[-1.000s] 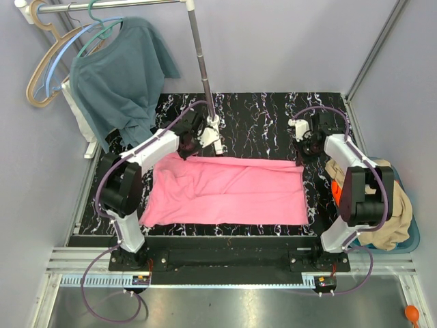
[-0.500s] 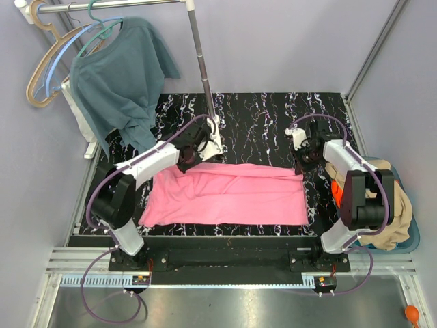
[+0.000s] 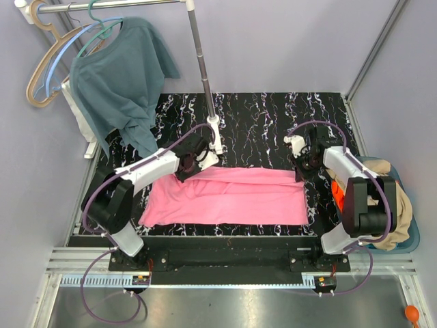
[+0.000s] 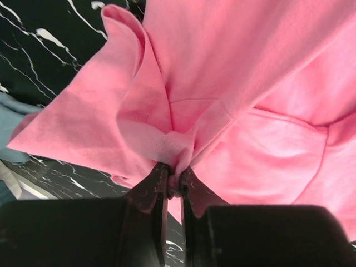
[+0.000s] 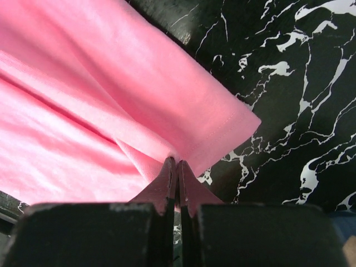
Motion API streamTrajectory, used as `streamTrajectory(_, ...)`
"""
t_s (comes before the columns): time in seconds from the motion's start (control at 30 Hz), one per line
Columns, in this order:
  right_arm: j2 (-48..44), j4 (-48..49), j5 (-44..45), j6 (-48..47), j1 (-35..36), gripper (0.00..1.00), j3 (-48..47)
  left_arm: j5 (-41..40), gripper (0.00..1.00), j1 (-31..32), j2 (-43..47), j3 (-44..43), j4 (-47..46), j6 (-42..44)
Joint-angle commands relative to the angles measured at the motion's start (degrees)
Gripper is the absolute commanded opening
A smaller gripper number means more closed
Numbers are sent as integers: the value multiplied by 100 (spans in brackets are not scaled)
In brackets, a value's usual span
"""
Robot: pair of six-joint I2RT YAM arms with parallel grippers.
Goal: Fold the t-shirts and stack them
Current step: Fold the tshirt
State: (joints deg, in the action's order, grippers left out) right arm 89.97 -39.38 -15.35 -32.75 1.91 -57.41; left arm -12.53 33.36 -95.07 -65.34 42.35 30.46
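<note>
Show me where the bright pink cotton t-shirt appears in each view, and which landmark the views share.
Top external: the bright pink cotton t-shirt lies spread across the lower middle of the picture.
Left wrist: the shirt fills most of the picture; the left claw pinches a bunched fold.
Right wrist: the shirt covers the upper left; the right claw pinches it near a hemmed corner.
Shared landmark: the black tabletop with white veins.

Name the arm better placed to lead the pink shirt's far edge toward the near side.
Probably right: the right hand pinches the pink shirt cleanly at its far hem corner, cloth lying flat. The left hand holds a bunched fold, in from the corner.
</note>
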Motion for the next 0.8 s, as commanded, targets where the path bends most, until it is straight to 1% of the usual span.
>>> streamTrajectory(0.0, -366, -70, 217, -126, 46, 0, 80, -249, 7, 74, 445, 171, 37, -163)
streamTrajectory(0.27, -428, -88, 261, -126, 81, 1, 265, -258, 11, 232, 603, 426, 107, -330)
streamTrajectory(0.33, -402, -70, 270, -126, 90, 5, 300, -241, 13, 249, 595, 469, 116, -347)
streamTrajectory(0.43, -375, -62, 314, -117, 116, 15, 335, -223, 15, 276, 542, 487, 116, -400)
streamTrajectory(0.47, -384, -61, 322, -109, 108, 22, 353, -214, 15, 293, 533, 513, 107, -409)
streamTrajectory(0.5, -410, -61, 305, -91, 125, 26, 388, -188, 17, 293, 516, 531, 107, -418)
streamTrajectory(0.53, -437, -70, 314, -91, 125, 35, 414, -179, 18, 311, 498, 575, 116, -453)
streamTrajectory(0.6, -524, -96, 314, -82, 160, 45, 484, -162, 19, 346, 498, 645, 107, -479)
streamTrajectory(0.63, -560, -123, 322, -82, 178, 45, 502, -153, 21, 364, 498, 706, 116, -514)
streamTrajectory(0.77, -727, -272, 340, -82, 195, 47, 573, -126, 26, 408, 515, 803, 116, -523)
